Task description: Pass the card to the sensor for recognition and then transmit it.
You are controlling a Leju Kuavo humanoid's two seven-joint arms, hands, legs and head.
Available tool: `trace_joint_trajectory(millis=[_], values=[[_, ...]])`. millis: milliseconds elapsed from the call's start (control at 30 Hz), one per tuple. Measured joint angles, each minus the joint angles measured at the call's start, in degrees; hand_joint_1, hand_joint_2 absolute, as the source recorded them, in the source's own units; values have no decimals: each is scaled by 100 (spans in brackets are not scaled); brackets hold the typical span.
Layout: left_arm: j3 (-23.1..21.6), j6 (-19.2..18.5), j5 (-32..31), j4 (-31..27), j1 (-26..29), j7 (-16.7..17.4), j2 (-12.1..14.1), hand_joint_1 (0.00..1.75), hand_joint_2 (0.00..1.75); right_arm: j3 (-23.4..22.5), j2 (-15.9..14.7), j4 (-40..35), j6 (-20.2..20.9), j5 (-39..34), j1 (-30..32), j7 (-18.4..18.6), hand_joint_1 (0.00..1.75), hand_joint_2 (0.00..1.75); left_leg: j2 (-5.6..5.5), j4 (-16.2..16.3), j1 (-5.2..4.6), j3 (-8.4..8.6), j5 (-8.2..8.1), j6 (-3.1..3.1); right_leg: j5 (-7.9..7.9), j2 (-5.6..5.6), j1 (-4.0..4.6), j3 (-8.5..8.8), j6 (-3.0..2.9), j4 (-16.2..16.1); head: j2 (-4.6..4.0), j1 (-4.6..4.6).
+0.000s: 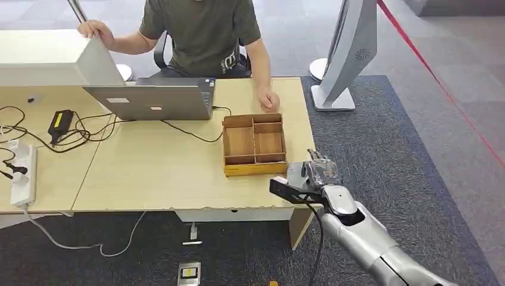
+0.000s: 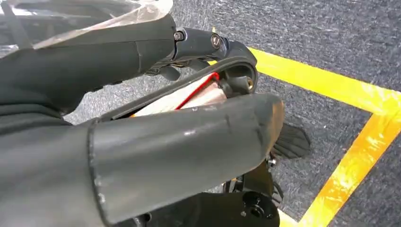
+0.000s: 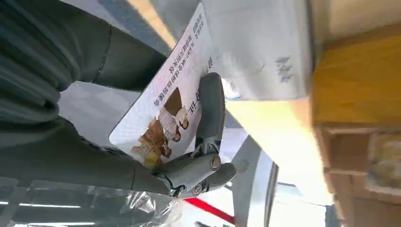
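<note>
The right hand (image 1: 318, 173) pinches the card (image 3: 165, 101) at the table's (image 1: 149, 173) near right corner, just beside the wooden divided box (image 1: 254, 145). The left hand (image 2: 142, 142) hangs over carpet; whether it grips anything, I cannot tell.

I see a wooden desk (image 1: 155, 173) carrying a compartment box (image 1: 254, 145); left of the box sit a laptop (image 1: 152, 98), black adapter (image 1: 59, 122) and power strip (image 1: 22, 176).

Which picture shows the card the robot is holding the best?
The right wrist view: the card is close, its printed face and pictures clear, pinched by the right hand. In the head view the card is too small to tell. The left wrist view shows no such printed card.
</note>
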Motion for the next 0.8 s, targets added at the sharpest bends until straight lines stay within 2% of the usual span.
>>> trace_joint_trajectory(millis=[233, 800], values=[[0, -59, -66, 0, -4, -24, 2, 0, 0, -26, -186, -611, 408, 236, -675, 96, 175, 175, 4, 0, 1, -3, 1, -1, 1, 7, 1, -12, -1, -1, 0, 0], [0, -186, -131, 0, -4, -31, 7, 0, 0, 168, -306, -1469, 566, 472, -1388, 201, 175, 175, 3, 0, 1, -14, 1, -1, 1, 7, 1, -17, -1, 1, 0, -2]])
